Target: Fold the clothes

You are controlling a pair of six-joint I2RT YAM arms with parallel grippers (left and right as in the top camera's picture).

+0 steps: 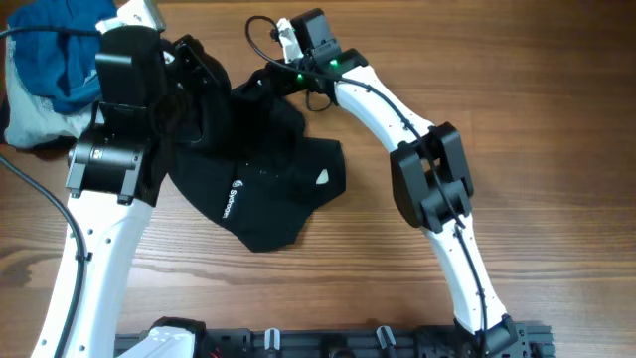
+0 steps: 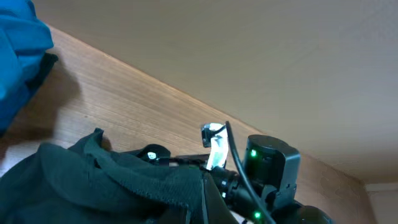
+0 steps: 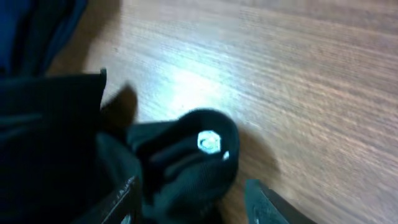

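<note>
A wooden table (image 1: 517, 119) fills the overhead view, with two white-and-black arms bent over it. The left arm (image 1: 94, 229) rises from 7 o'clock toward 10 o'clock. The right arm (image 1: 383, 104) comes in from 5 o'clock and bends up and left toward 12 o'clock.

The clothes (image 1: 263, 199), one black garment, lie rumpled on the wood from 11 o'clock down to just left of centre. The upper edge is bunched under both wrists and the lower part is spread flatter. In the far 10 o'clock corner a bright blue garment (image 1: 50, 55) sits heaped, touching a pale garment (image 1: 30, 124) at its 7 o'clock side.

The left gripper (image 1: 214, 94) is over the garment's upper left part, jaws together. Fabric is pinched between them.

The right gripper (image 3: 196, 196) hangs at the garment's top edge, jaws apart. Black cloth lies between them, and bare wood shows beside the finger at 5 o'clock in its own view.

A white logo (image 1: 231, 204) faces up at the garment's 8 o'clock side, and a small white tag (image 1: 323, 178) sits at its 3 o'clock edge. A small white mark shows on a dark fold of the garment ahead of the right gripper's jaws.
</note>
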